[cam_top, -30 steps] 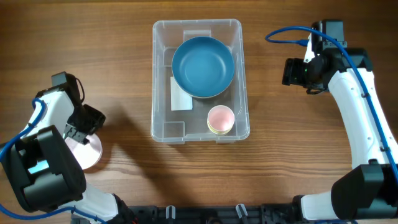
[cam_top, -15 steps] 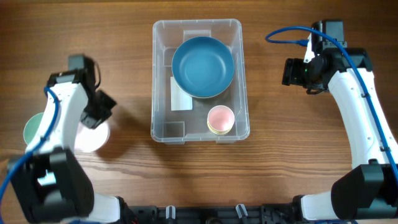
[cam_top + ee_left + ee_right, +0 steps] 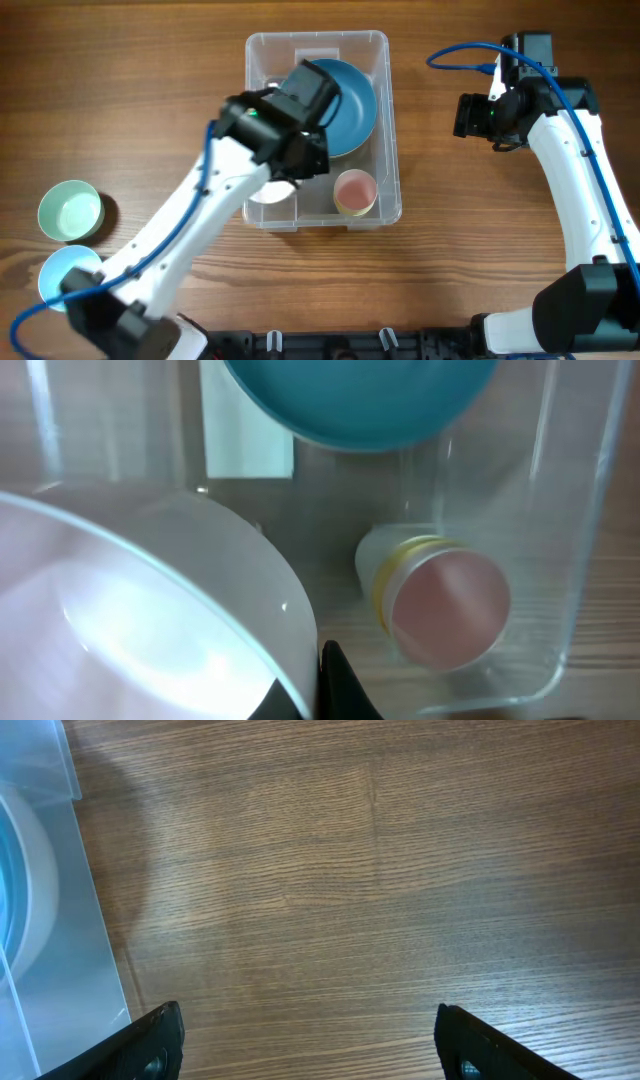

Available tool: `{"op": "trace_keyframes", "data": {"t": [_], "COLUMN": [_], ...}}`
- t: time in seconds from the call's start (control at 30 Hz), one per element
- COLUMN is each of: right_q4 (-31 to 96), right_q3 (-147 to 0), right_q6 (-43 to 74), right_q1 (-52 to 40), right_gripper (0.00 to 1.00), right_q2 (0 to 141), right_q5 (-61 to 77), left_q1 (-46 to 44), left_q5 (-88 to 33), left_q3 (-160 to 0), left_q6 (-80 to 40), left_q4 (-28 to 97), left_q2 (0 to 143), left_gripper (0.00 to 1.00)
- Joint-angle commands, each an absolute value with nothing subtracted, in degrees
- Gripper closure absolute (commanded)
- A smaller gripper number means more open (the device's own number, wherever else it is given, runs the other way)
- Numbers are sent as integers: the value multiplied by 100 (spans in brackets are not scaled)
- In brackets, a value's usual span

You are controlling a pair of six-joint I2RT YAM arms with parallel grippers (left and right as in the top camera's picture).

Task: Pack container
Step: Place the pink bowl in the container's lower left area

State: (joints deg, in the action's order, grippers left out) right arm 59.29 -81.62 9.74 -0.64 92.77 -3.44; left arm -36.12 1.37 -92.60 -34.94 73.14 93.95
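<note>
Clear plastic, the container (image 3: 316, 37) sits mid-desk, its long axis running away from the robot. The left fingers (image 3: 340, 682) pinch the rim of a white bowl (image 3: 130, 610) over the container's near-left corner, the only free floor, so the drop looks to be straight down. A blue bowl (image 3: 355, 85) fills the far end and a pink cup (image 3: 354, 190) the near right. The right fingers (image 3: 155, 1040) are spread wide over bare desk to its right. The white label (image 3: 248, 420) shows no legible writing.
</note>
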Motion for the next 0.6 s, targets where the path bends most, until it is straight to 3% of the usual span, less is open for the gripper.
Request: {"op": "trace_keyframes", "data": {"t": [0.0,0.3,0.37,0.43,0.57], "right_q4": [5951,5959,5959,5961,5959], "right_q3": [-8226,-8226,-8226,-8226,-8226], "right_q6": [913,910,910,913,913], "right_q1": [-73,-73,-73,-73,-73], "right_gripper": [19,19,19,19,19], "right_q2": [9236,9236,9236,9236,9236], "right_q5": [-294,-296,-296,-296,-296], "left_q1": [-3739,-3739,-3739,-3697,-3334], "left_q5": [43,-220,-213,-213,449], "left_q3": [-9006,-8527,-8530,-8569,-9369], "left_q6": [-4058,-4097,-4073,-3951,-3924], "left_q4": [7234,6539,6543,6602,7347], "left_q2": [9904,11048,11019,10960,10370], "left_gripper": [96,96,82,59,59]}}
